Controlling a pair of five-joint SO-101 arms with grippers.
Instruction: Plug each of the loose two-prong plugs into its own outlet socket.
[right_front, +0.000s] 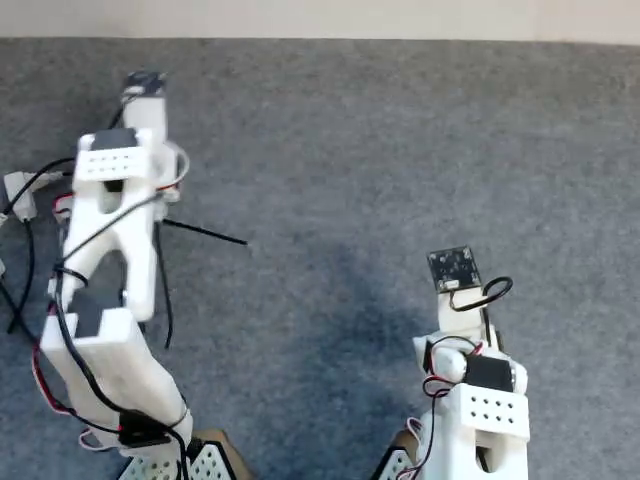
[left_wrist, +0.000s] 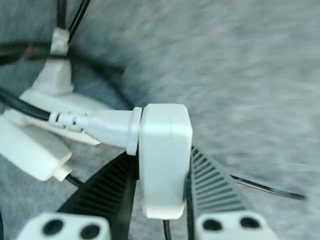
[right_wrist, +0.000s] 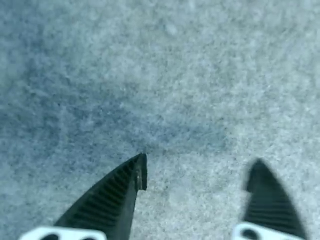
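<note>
In the left wrist view my left gripper (left_wrist: 162, 156) is shut on a white socket block (left_wrist: 165, 165), one black finger (left_wrist: 112, 187) pressing each side. A white two-prong plug (left_wrist: 107, 126) with a black cable sits against the block's side; I cannot see its prongs. More white plug bodies (left_wrist: 47, 95) and a loose white piece (left_wrist: 30, 150) lie just beyond on the grey carpet. In the high view that arm (right_front: 110, 230) stretches toward the far left of the table. My right gripper (right_wrist: 200, 175) hangs open over bare carpet, holding nothing.
Black cables (left_wrist: 65, 15) tangle around the plugs, and white connectors (right_front: 20, 192) lie at the table's left edge. A thin black wire (right_front: 205, 232) runs out from the left arm. The right arm (right_front: 470, 385) sits low at the near right, over grey carpet (right_front: 380, 150).
</note>
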